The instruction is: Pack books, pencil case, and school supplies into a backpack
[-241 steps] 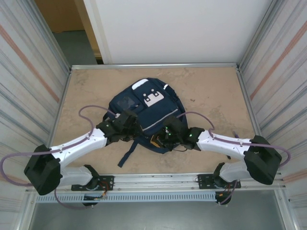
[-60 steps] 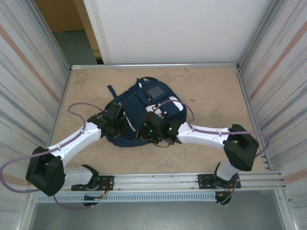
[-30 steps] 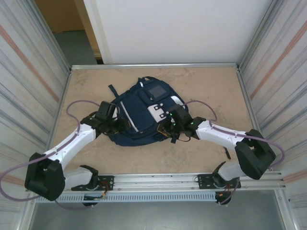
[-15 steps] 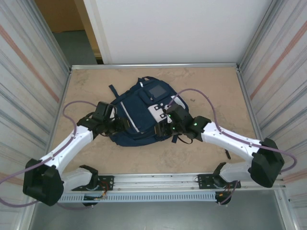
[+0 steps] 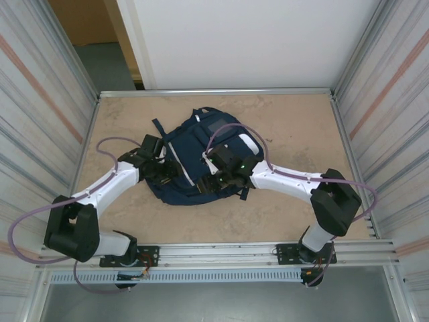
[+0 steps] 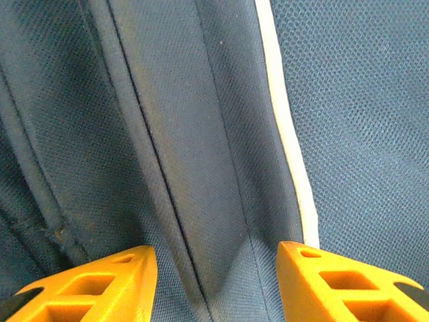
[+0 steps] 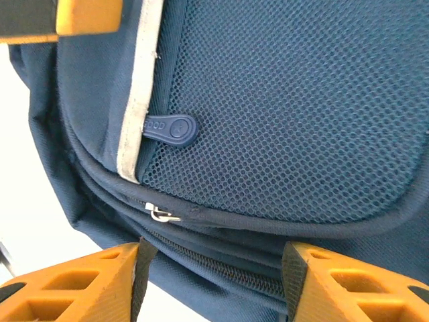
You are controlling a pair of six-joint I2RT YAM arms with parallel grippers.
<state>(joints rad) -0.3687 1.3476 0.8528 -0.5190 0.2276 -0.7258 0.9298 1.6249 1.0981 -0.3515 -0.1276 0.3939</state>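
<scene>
The navy-blue backpack [image 5: 191,144] lies front up in the middle of the table. My left gripper [image 5: 165,172] is over its left side. In the left wrist view the left gripper [image 6: 218,263] stands open, its orange fingertips [image 6: 100,282] apart over a seam beside a white stripe [image 6: 288,147]. My right gripper [image 5: 218,178] is at the pack's near edge. The right gripper [image 7: 211,260] is open, straddling the zipped edge [image 7: 221,265] below a mesh pocket [image 7: 288,107] and a rubber zip pull [image 7: 171,127]. The books, pencil case and school supplies are out of view.
Bare beige tabletop [image 5: 295,127] surrounds the pack, widest to the right and left. A dark strap [image 5: 155,126] trails from the pack's far left. Metal rails [image 5: 214,92] and corrugated walls [image 5: 47,114] box in the table. Purple cables [image 5: 110,142] arch off both arms.
Both grippers have opened wider. My right gripper has turned above the backpack, partly covering its white patches. The left gripper has shifted slightly left over the pack, which looks more bunched.
</scene>
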